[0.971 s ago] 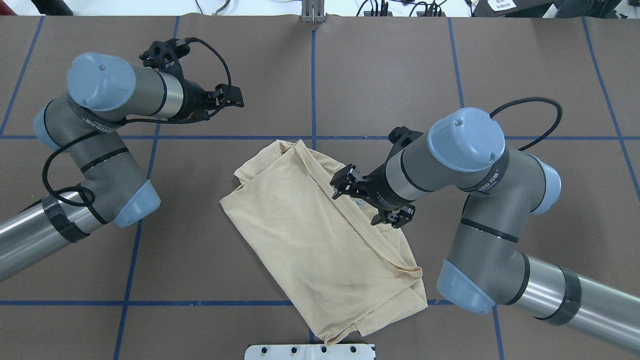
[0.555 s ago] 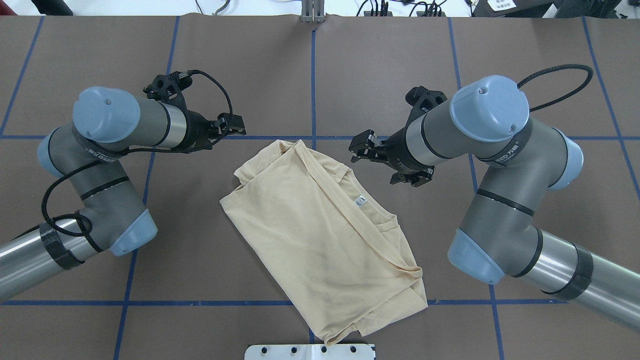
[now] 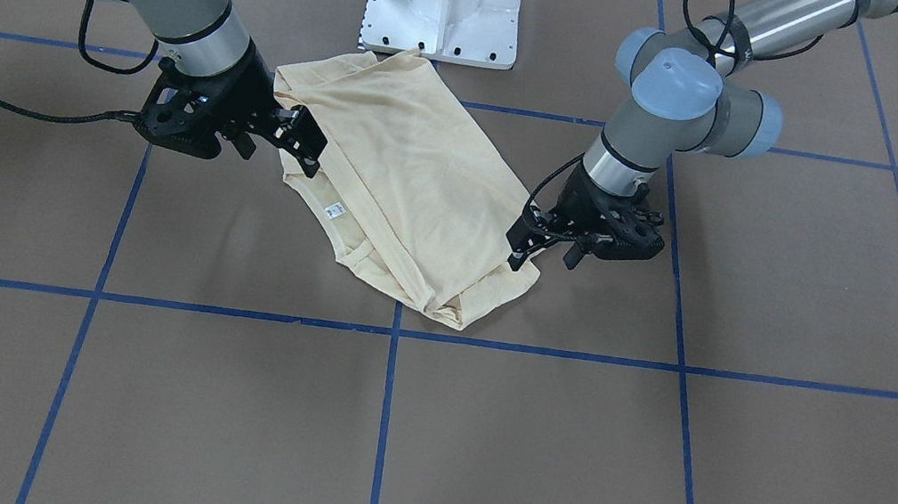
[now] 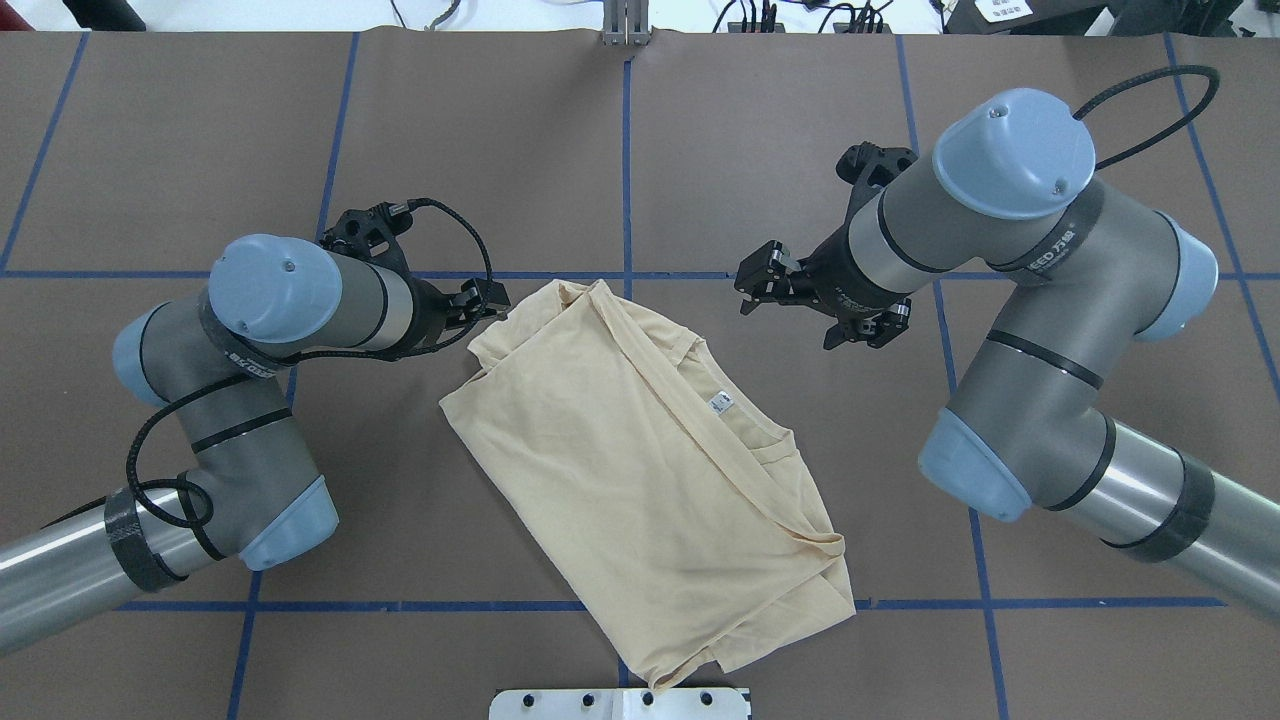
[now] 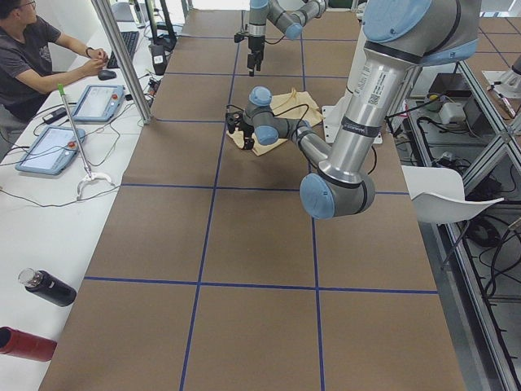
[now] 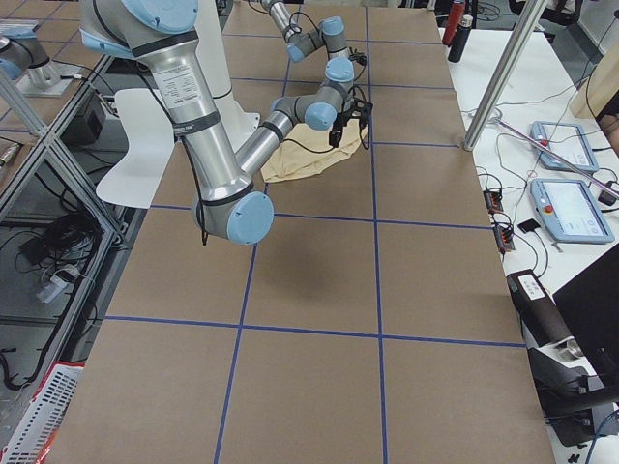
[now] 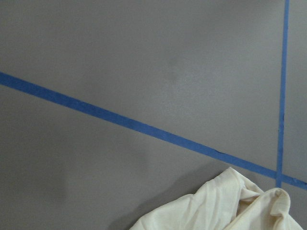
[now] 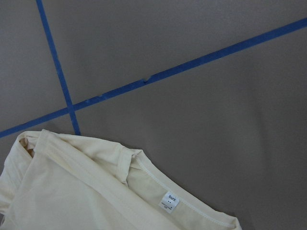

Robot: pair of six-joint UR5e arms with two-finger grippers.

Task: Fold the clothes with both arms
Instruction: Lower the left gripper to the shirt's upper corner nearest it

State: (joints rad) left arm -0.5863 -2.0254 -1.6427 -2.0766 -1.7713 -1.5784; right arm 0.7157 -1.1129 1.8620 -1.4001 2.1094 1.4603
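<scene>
Going left to right from the overhead view: there are two arms, two claws and just one shirt on the brown desk (image 4: 700, 150). The left arm (image 4: 245, 420) bends in low, and its left claw (image 4: 488, 302) sits right at the shirt's far-left corner. That claw is spread wide open, and it's not actually touching the cloth. The shirt (image 4: 640, 470) is pale cream, plain side up, and lies in the middle of the desk folded into a rough long shape. It runs diagonally from that far-left corner down to the near right, with its near end close to the single white base plate (image 4: 620, 703). One small white neck tag (image 4: 721, 402) shows at the collar on the shirt's right edge. Further right, the right claw (image 4: 752, 285) has its fingers spread with nothing between them, and from above it sits clear of the shirt over bare desk just past the collar side. The right arm (image 4: 1040, 370) comes in from the lower right behind it. Blue tape lines (image 4: 627, 180) split the desk into a grid.
</scene>
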